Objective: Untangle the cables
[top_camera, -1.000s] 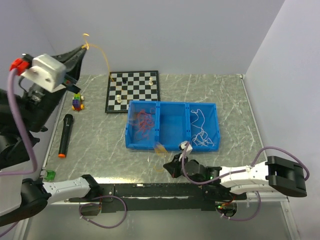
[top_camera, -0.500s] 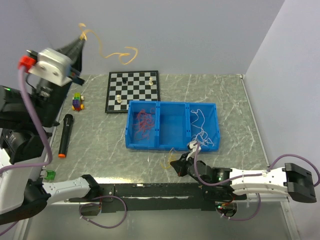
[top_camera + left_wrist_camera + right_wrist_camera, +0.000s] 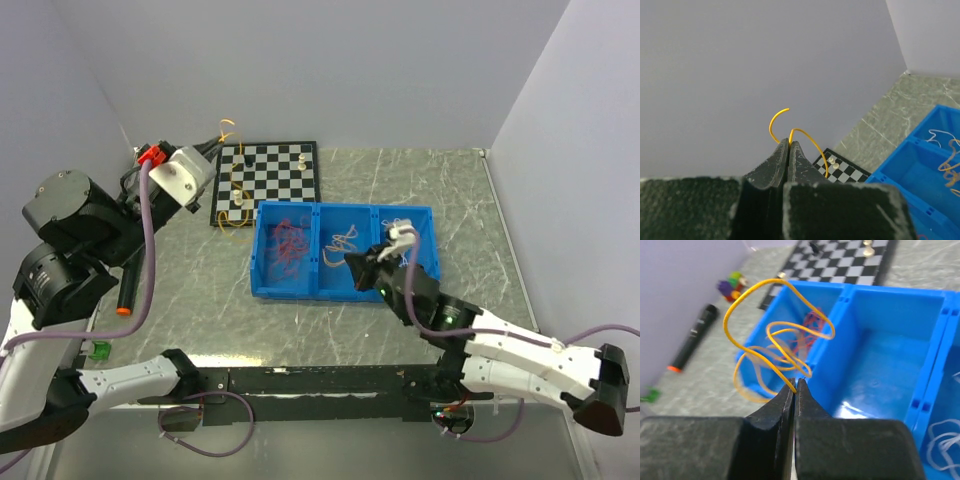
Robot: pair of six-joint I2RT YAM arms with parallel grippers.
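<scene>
My left gripper (image 3: 218, 149) is shut on a thin orange-yellow cable (image 3: 237, 182) and holds it in the air, the loose end hanging over the chessboard (image 3: 285, 170). The left wrist view shows the jaws closed (image 3: 789, 142) with the cable (image 3: 812, 145) arching out of the tips. My right gripper (image 3: 351, 262) is shut on another looped orange-yellow cable (image 3: 345, 242) above the middle compartment of the blue bin (image 3: 265, 288). The right wrist view shows its tips (image 3: 794, 382) pinching that cable (image 3: 771, 331). Red cables (image 3: 288, 243) lie in the left compartment and white cables (image 3: 405, 262) in the right.
The chessboard at the back carries a few pieces (image 3: 303, 157). A black toy microphone with an orange tip (image 3: 126, 296) lies at the left edge, also in the right wrist view (image 3: 692, 337). A small colourful toy (image 3: 732, 284) sits beyond it. A green object (image 3: 97, 350) lies at the near left.
My left gripper has come down a little at the back left but is still high above the table, cable still in it. My right gripper has moved from the near table edge to over the bin.
</scene>
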